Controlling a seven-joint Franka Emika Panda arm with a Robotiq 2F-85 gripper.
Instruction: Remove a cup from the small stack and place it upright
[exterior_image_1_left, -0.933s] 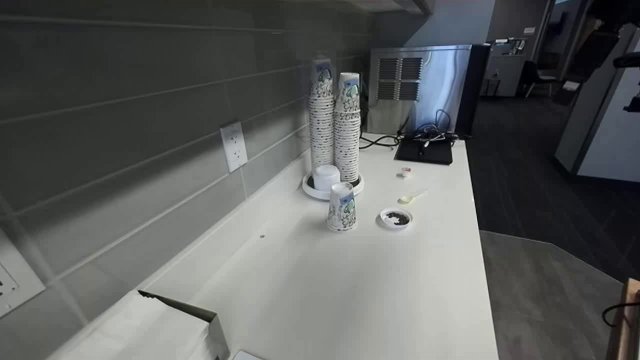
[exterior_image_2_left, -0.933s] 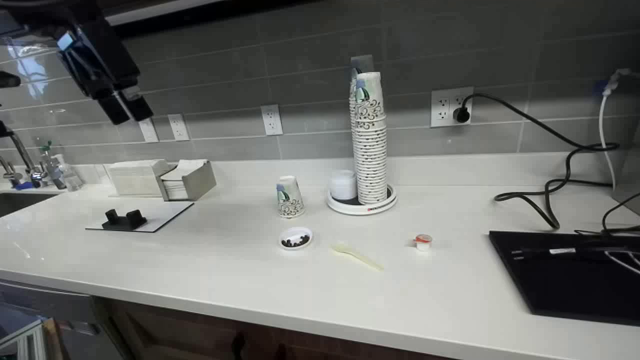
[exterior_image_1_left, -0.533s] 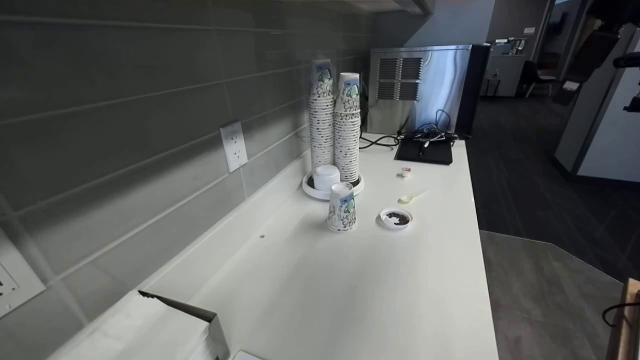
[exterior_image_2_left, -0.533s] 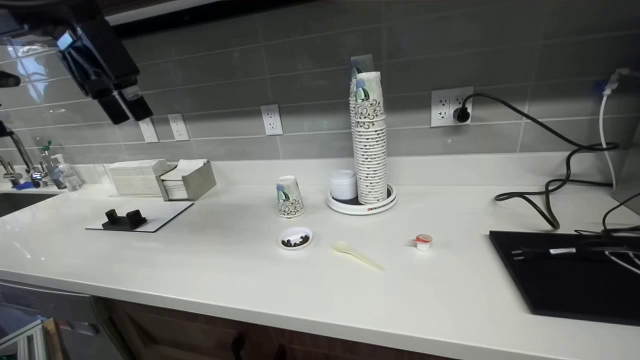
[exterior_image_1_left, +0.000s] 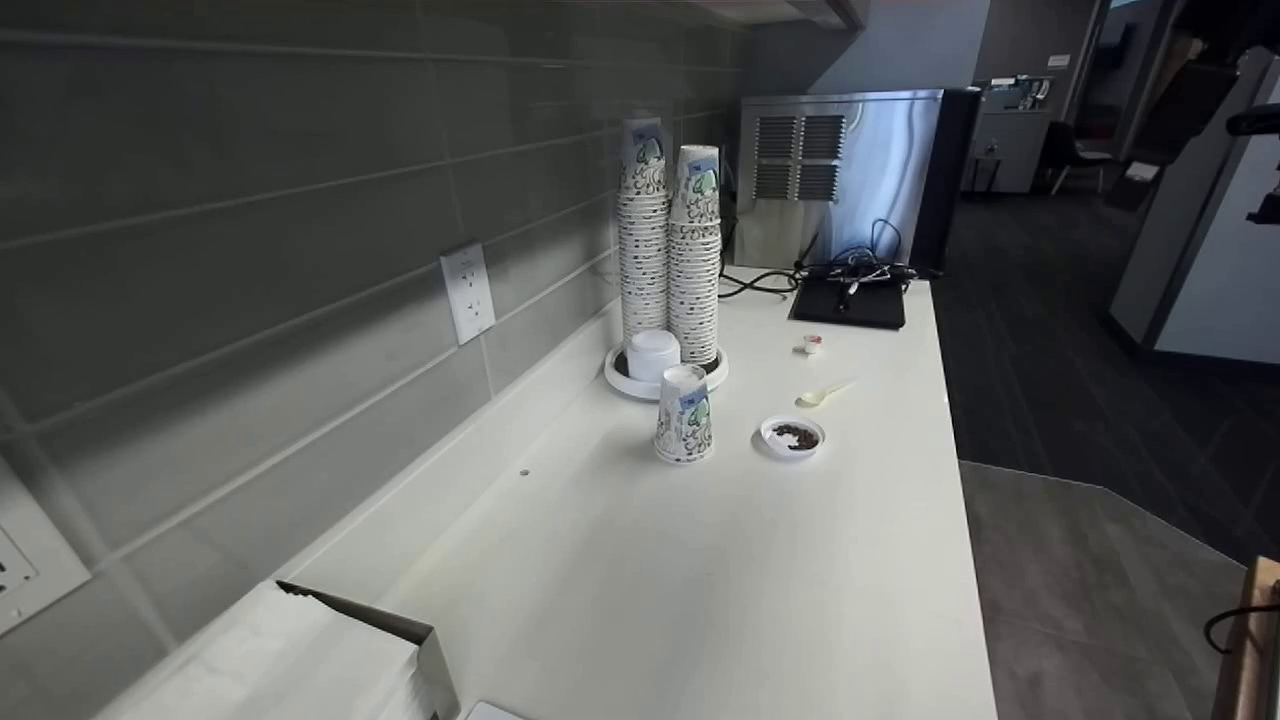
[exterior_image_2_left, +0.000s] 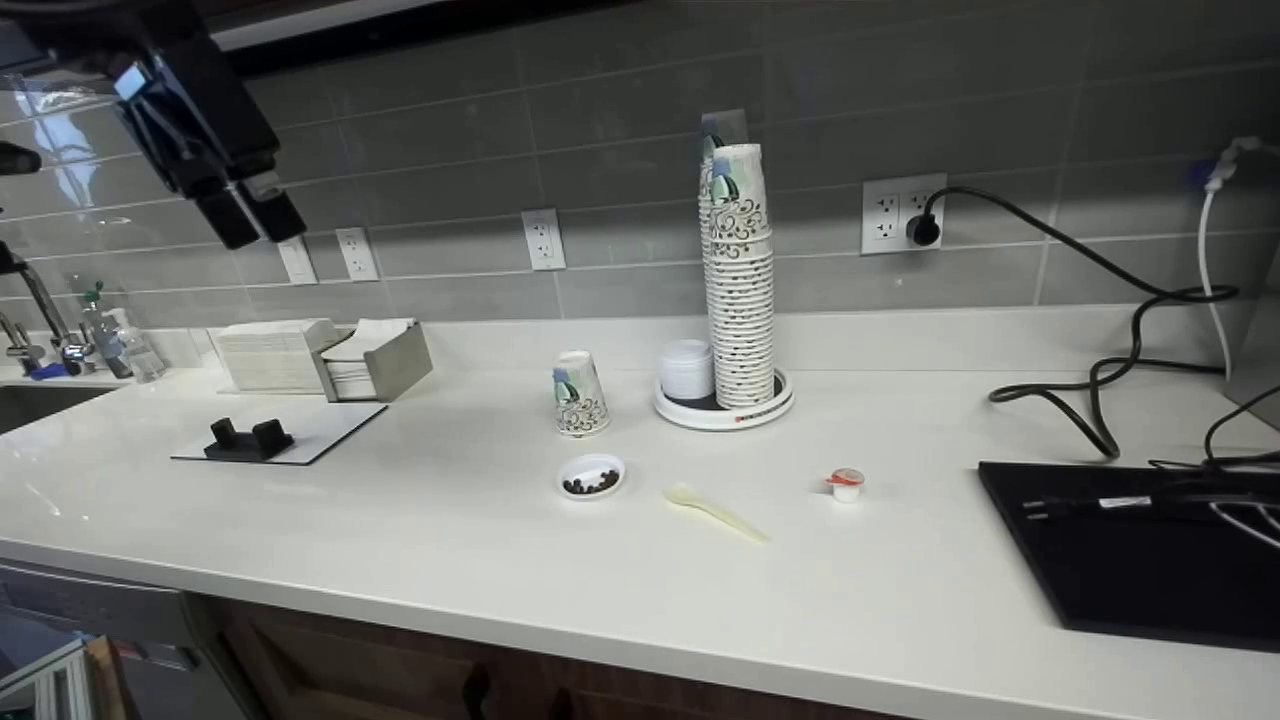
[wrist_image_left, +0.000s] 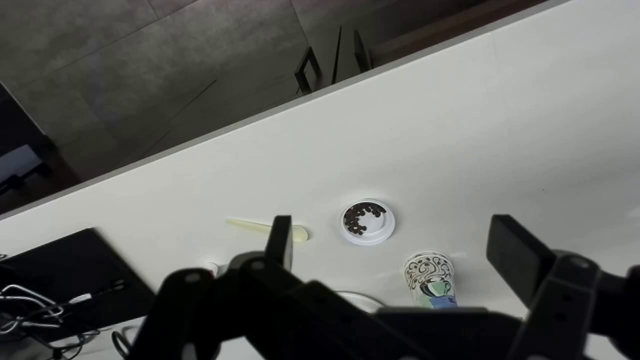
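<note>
1. Movement: none found since the earlier frames; the fingers (wrist_image_left: 517, 257), the small stack (exterior_image_2_left: 580, 395) and the neighbouring items match their earlier positions.
2. Task item: the cup (wrist_image_left: 430, 280) is inverted and nested in the small stack, which rests rim-down on the desk (exterior_image_2_left: 420, 520). Number of cups nested cannot be told.
3. Edges: the small stack stands well back from the desk's front edge, nearer the tiled wall (exterior_image_2_left: 620, 180).
4. Room: a broad stretch of desk surface lies between the small stack and the white board (exterior_image_2_left: 330, 425). Opposite side is tighter: the round tray (exterior_image_2_left: 690, 415), carrying the tall columns (exterior_image_2_left: 742, 310), stands near. The white dish (wrist_image_left: 376, 224) of dark pieces lies near the stack, on its front-edge side.
5. Fingers: spread wide apart, a large gap between the tips in the wrist view. In an exterior view the fingers (exterior_image_2_left: 275, 213) hang well above the desk, clear of the stack and the dish.
</note>
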